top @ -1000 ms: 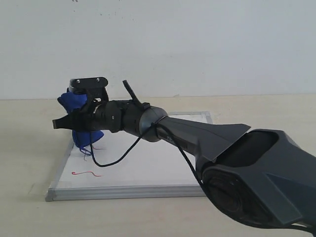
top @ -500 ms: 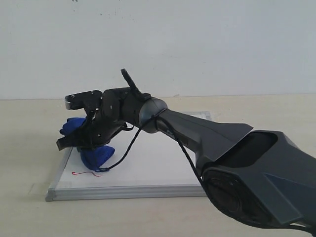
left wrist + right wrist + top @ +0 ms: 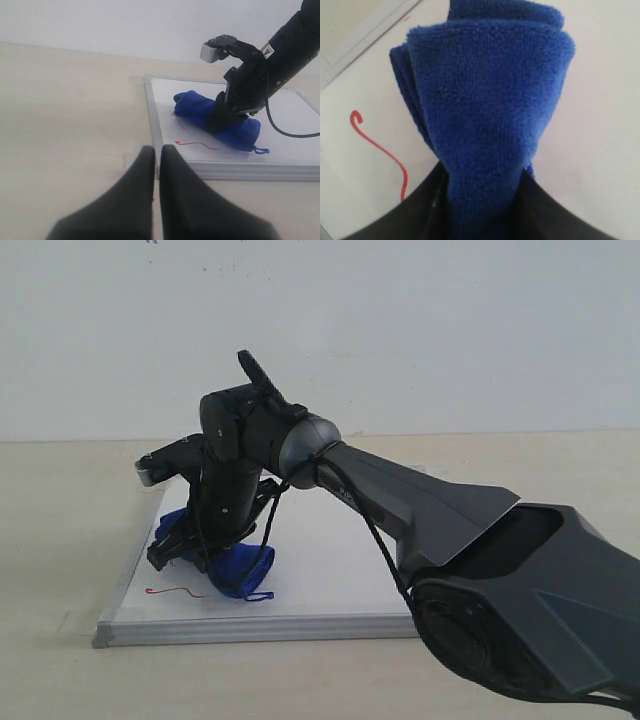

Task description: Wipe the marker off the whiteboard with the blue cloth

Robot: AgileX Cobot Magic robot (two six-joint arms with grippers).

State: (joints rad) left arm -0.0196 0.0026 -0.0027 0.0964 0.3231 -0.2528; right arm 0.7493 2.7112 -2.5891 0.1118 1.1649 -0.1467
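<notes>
One whiteboard [image 3: 310, 570], one blue cloth [image 3: 200, 107], two red marker traces [image 3: 197, 145], one left pincer [image 3: 157, 150], one right pincer [image 3: 226, 119], one tabletop [image 3: 60, 540].

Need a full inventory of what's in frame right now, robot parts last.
whiteboard: 1, white with silver-grey frame, flat on the table
marker: 2 short traces showing, red, on the board's surface next to the cloth
blue cloth: 1, royal blue, rolled, lying on the board in the right gripper's grip
table: 1, beige, under the board
wall: 1, white, behind the table
cable: 1, black, hanging along the right arm
right arm: 1, dark grey, reaching across the board
right gripper: 1, black, shut on the cloth, pressing it to the board
left gripper: 1, black, shut and holding nothing, over the table off the board's edge
</notes>
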